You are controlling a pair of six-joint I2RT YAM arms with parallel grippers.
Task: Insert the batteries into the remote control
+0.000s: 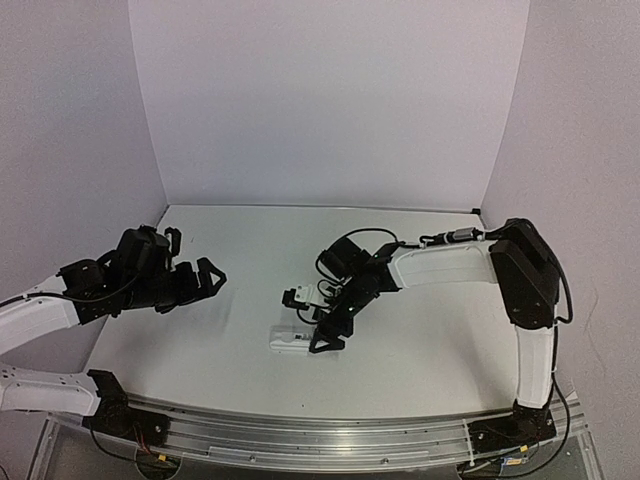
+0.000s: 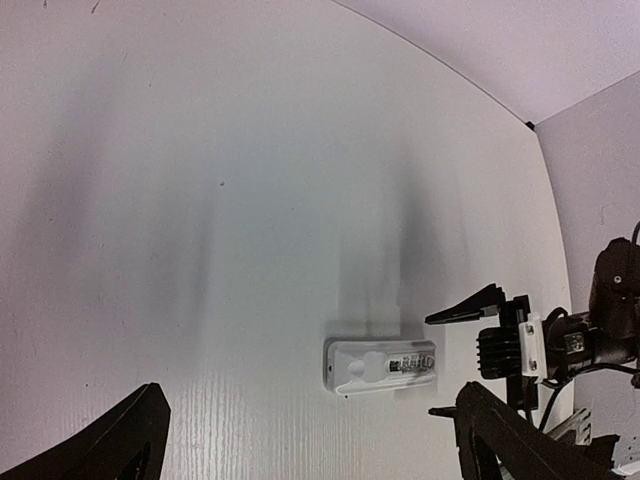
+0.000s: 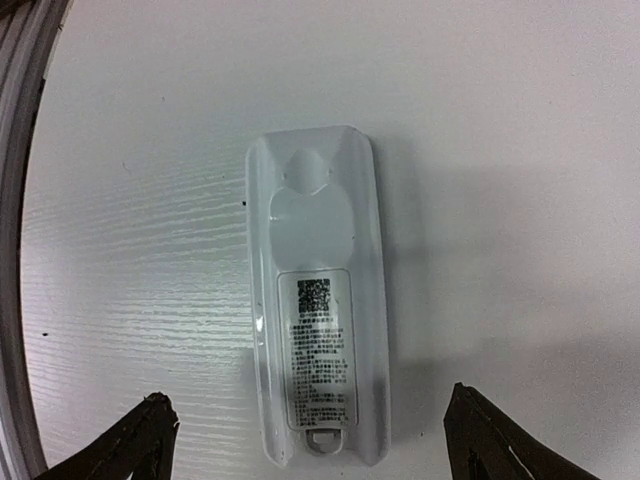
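- Fingers point(image 3: 135, 445) of the right gripper point(image 3: 308, 395) stand spread wide, one on each side of the remote control point(image 3: 315, 300) at one end, clear of its edges and gripping nothing.
- Remote control lies flat on the white table point(image 1: 430, 350), back side up with its printed label showing, near the front edge and about midway between the arms.
- Left gripper point(image 1: 208, 280) hangs off to the left, well apart from the remote control, its fingers spread fully and empty.
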